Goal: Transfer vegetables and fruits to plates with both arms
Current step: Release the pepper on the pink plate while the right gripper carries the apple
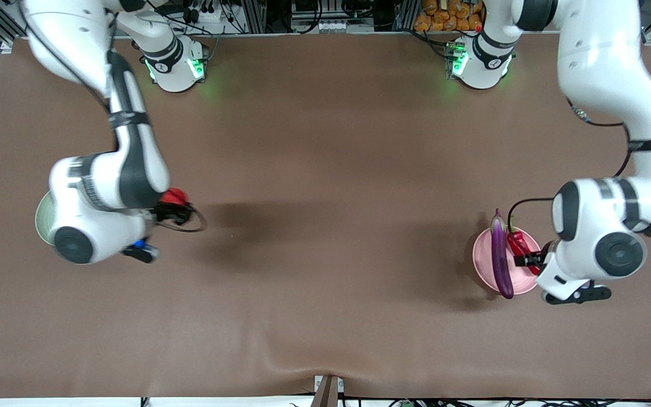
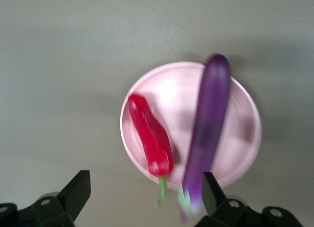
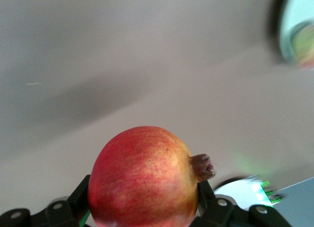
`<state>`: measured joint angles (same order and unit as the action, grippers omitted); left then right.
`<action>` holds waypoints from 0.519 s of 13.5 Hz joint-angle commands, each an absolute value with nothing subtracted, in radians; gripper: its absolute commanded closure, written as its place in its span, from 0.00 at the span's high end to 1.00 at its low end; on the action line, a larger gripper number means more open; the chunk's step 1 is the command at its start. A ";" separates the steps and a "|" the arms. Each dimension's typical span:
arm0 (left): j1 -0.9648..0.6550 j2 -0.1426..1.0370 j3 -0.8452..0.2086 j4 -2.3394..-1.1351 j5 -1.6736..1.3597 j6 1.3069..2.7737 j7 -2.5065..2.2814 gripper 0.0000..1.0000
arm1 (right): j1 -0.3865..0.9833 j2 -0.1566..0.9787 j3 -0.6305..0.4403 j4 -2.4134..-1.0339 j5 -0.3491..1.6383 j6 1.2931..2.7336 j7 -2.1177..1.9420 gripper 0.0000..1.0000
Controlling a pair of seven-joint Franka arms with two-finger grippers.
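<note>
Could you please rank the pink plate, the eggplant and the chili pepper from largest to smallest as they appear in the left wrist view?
1. Pink plate, widest overall.
2. Eggplant, about as long as the plate is wide, but far slimmer.
3. Chili pepper, clearly shortest.

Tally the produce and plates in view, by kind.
Vegetables: 2, the eggplant and chili pepper, both on the pink plate.
Fruits: 2, the pomegranate held in the right end effector and a green-and-red fruit on the mint green plate.
Plates: 2, pink and the mint green plate.
Total: 6.
</note>
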<state>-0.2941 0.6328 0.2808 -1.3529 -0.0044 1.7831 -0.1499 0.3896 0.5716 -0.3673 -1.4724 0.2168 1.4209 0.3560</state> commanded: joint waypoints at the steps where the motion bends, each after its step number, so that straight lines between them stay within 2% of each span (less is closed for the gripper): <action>1: -0.281 0.473 0.252 -1.381 -0.020 1.653 -0.124 1.00 | 0.284 0.518 -0.400 -1.591 0.146 1.492 0.095 0.00; 3: -0.272 0.376 0.252 -1.382 -0.020 1.576 -0.118 1.00 | 0.172 0.532 -0.400 -1.601 0.109 1.555 -0.132 0.00; 7: -0.271 0.235 0.253 -1.387 -0.018 1.468 -0.092 1.00 | 0.050 0.603 -0.399 -1.601 0.057 1.695 -0.344 0.00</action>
<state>-0.2771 0.3061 0.2650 -1.3488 -0.0046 1.5041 -0.1136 0.0901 0.5766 -0.4178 -1.5979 0.0914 1.6404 -0.2556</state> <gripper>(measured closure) 0.000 0.141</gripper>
